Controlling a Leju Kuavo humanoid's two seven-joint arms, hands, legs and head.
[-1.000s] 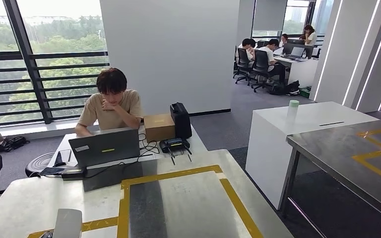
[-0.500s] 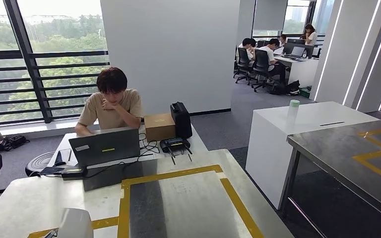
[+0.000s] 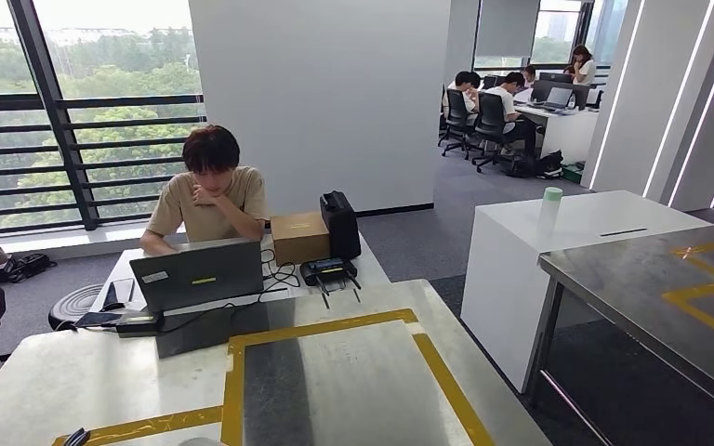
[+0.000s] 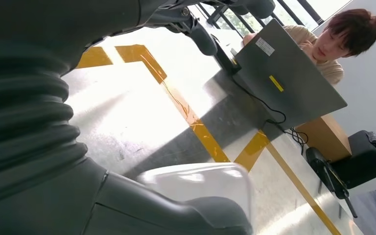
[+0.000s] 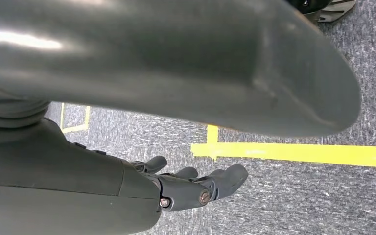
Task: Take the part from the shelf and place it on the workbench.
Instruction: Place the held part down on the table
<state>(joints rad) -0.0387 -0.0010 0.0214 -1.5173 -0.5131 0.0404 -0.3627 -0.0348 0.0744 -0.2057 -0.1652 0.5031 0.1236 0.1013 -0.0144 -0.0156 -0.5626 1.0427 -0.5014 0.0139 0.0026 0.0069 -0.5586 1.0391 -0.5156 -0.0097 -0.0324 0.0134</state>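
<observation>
Smooth white part (image 4: 200, 183) now lower, on glossy yellow-taped workbench (image 4: 127, 107)

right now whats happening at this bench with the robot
The robot stands at a steel workbench marked with yellow tape. Its left hand is open beside a pale, translucent part resting on the bench top. Its right hand hangs open over grey carpet. Across the bench, a person sits working at a laptop, apart from the robot.
</observation>
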